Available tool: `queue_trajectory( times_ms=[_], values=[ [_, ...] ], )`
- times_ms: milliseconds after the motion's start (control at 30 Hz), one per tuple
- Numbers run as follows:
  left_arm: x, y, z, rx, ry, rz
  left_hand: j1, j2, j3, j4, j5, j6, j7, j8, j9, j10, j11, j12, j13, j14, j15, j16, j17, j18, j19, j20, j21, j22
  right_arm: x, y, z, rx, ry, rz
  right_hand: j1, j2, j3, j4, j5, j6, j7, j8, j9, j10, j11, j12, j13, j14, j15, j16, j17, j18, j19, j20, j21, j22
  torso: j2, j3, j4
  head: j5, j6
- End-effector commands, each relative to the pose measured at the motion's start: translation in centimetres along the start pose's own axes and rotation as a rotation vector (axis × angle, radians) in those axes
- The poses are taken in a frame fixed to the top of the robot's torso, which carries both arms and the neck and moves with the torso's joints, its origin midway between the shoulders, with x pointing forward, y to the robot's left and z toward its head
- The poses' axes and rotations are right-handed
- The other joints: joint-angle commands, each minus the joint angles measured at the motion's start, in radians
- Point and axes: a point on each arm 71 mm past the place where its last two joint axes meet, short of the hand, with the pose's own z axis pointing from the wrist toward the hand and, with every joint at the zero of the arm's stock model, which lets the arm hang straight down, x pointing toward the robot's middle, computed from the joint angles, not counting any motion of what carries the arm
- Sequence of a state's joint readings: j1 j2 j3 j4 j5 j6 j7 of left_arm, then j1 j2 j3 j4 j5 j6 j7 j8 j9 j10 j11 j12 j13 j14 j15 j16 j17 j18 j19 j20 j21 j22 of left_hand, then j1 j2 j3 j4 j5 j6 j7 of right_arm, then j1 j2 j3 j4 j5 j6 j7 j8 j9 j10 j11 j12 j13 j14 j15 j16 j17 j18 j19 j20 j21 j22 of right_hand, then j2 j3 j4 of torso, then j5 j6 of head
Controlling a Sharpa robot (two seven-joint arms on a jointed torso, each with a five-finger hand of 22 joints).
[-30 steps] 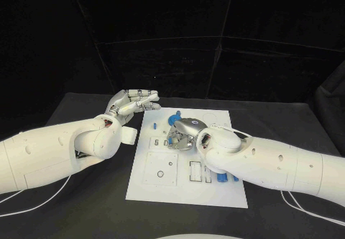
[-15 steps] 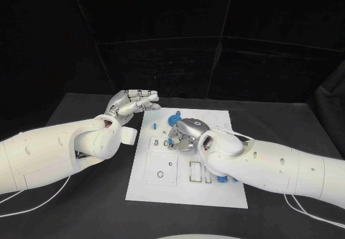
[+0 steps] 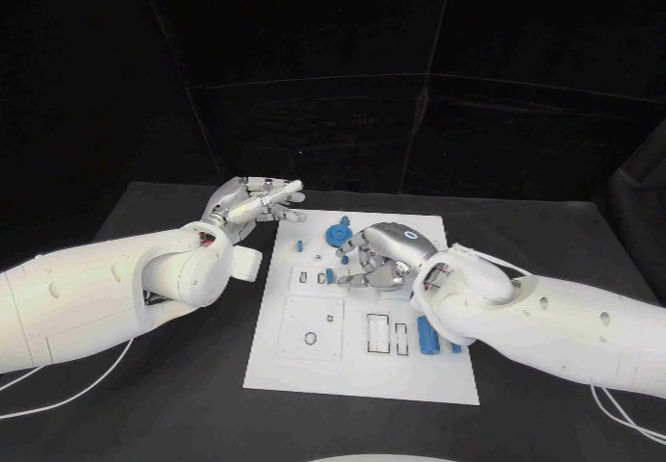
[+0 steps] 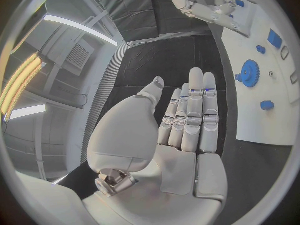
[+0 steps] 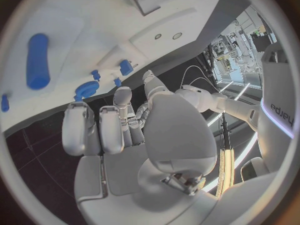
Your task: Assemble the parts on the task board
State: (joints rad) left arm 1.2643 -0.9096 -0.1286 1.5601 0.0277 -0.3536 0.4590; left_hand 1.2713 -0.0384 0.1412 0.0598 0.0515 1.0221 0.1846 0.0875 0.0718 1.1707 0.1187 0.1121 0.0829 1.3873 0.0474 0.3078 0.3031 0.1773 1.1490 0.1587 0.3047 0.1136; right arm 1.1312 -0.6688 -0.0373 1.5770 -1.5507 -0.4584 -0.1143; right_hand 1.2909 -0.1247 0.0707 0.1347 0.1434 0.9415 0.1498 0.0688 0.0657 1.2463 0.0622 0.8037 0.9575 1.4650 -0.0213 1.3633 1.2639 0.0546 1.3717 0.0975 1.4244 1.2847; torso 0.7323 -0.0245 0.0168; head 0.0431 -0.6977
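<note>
Shifted rightward since earlier: right hand, fingers curled, nothing seen held, over the task board on the desk. Blue gear is set just beside it, toward the left hand, which is held empty with fingers together.

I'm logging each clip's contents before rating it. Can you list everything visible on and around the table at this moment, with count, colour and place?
Flat white rectangular task board: one, white, middle of the table, with cut-out slots.
Round blue toothed gear part: one, blue, far end of the board, beside the right hand's fingers.
Long blue rounded bar part: one, blue, near right side of the board, next to the right arm.
Small blue peg parts: several, blue, scattered between the gear and the slots; exact count unclear.
Black cloth-covered table: one, black, under the board.
Left robot hand: silver, fingers extended together, empty, raised off the board's far left corner.
Right robot hand: silver, fingers curled down over the board's middle; any held part is hidden.
</note>
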Motion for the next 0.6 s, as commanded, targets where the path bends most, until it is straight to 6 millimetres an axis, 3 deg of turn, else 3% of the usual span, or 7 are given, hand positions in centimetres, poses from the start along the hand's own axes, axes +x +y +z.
queue_trajectory(
  times_ms=[33,100,267,433,467,533,600],
  values=[
    [0.0,0.4,0.1,-0.078,0.063,0.1,-0.034,0.002,-0.022,0.019,-0.001,0.033,-0.022,0.012,0.005,0.063,-0.027,0.023,0.016,0.085,-0.03,0.093,0.066,0.007,0.075,-0.028,0.05,0.024,-1.9,0.2,-0.5,-0.108,-0.015,0.125,0.015,0.001,-0.011,-0.001,0.015,-0.005,-0.001,0.005,0.002,-0.013,-0.002,-0.011,-0.01,0.037,0.007,-0.004,-0.001,0.012,-0.007,0.0,-0.005,-0.007,-0.009,0.0041,-0.0054,0.005,-0.001],
    [-0.2,0.6,0.2,-0.109,0.07,0.142,-0.042,0.005,-0.029,0.027,0.0,0.055,-0.036,0.018,0.01,0.096,-0.042,0.034,0.028,0.103,-0.045,0.187,0.148,0.007,0.107,-0.045,0.081,0.041,-3.1,-0.5,-0.9,-0.091,-0.001,0.17,0.021,0.004,-0.015,-0.002,0.024,-0.004,-0.001,0.006,0.002,-0.015,-0.002,-0.012,-0.012,0.037,0.007,-0.004,0.0,0.013,-0.007,0.0,-0.007,-0.008,-0.012,0.0064,-0.0069,0.008,-0.002],
    [-0.4,1.1,0.5,-0.279,0.154,0.329,-0.088,0.018,-0.062,0.069,0.0,0.101,-0.074,0.041,0.027,0.201,-0.083,0.119,0.106,0.14,-0.083,0.804,0.753,0.004,0.18,-0.084,0.192,0.107,-6.5,-3.0,-2.4,-0.014,0.007,0.276,0.037,0.021,-0.02,-0.007,0.037,0.006,-0.005,0.014,0.004,-0.014,-0.006,-0.012,-0.016,0.037,0.005,-0.011,-0.007,0.014,-0.009,-0.001,-0.01,-0.012,-0.02,0.0115,-0.0112,0.011,-0.009],
    [-0.2,1.1,1.0,-0.462,0.263,0.555,-0.119,0.067,-0.095,0.121,0.003,0.089,-0.087,0.095,0.084,0.167,-0.098,0.304,0.278,0.145,-0.095,1.096,1.062,-0.004,0.177,-0.108,0.313,0.193,-8.7,-5.7,-3.7,0.072,-0.013,0.316,0.043,0.029,-0.022,-0.009,0.044,0.01,-0.006,0.017,0.004,-0.011,-0.007,-0.008,-0.016,0.036,0.003,-0.016,-0.012,0.014,-0.01,-0.003,-0.012,-0.015,-0.029,0.0153,-0.0173,0.02,-0.017],
    [-0.1,1.1,1.2,-0.492,0.277,0.601,-0.116,0.072,-0.108,0.128,0.007,0.075,-0.086,0.113,0.102,0.129,-0.103,0.358,0.332,0.148,-0.088,1.129,1.1,-0.004,0.176,-0.111,0.369,0.249,-9.0,-6.2,-4.0,0.087,-0.017,0.318,0.043,0.03,-0.022,-0.009,0.044,0.01,-0.006,0.017,0.004,-0.011,-0.007,-0.009,-0.017,0.035,0.003,-0.018,-0.015,0.015,-0.012,-0.003,-0.014,-0.018,-0.03,0.0162,-0.0175,0.02,-0.018],
    [-0.1,1.0,1.6,-0.538,0.298,0.677,-0.123,0.058,-0.138,0.138,0.009,0.049,-0.078,0.132,0.121,0.075,-0.099,0.412,0.385,0.147,-0.086,1.153,1.13,-0.047,0.257,-0.11,0.635,0.571,-9.5,-6.9,-4.4,0.11,-0.023,0.32,0.043,0.03,-0.022,-0.009,0.044,0.01,-0.006,0.017,0.004,-0.011,-0.007,-0.009,-0.017,0.035,0.003,-0.018,-0.015,0.015,-0.012,-0.003,-0.014,-0.018,-0.032,0.0185,-0.0176,0.022,-0.02],
    [0.0,0.7,2.2,-0.576,0.314,0.761,-0.122,0.058,-0.159,0.147,-0.004,0.036,-0.078,0.16,0.143,0.042,-0.098,0.466,0.43,0.149,-0.09,1.171,1.151,-0.068,0.282,-0.107,0.761,0.727,-9.9,-7.4,-4.7,0.126,-0.027,0.321,0.044,0.031,-0.023,-0.009,0.046,0.011,-0.007,0.018,0.004,-0.011,-0.008,-0.009,-0.017,0.035,0.003,-0.021,-0.019,0.015,-0.013,-0.003,-0.015,-0.019,-0.035,0.0213,-0.018,0.024,-0.024]
  ],
)
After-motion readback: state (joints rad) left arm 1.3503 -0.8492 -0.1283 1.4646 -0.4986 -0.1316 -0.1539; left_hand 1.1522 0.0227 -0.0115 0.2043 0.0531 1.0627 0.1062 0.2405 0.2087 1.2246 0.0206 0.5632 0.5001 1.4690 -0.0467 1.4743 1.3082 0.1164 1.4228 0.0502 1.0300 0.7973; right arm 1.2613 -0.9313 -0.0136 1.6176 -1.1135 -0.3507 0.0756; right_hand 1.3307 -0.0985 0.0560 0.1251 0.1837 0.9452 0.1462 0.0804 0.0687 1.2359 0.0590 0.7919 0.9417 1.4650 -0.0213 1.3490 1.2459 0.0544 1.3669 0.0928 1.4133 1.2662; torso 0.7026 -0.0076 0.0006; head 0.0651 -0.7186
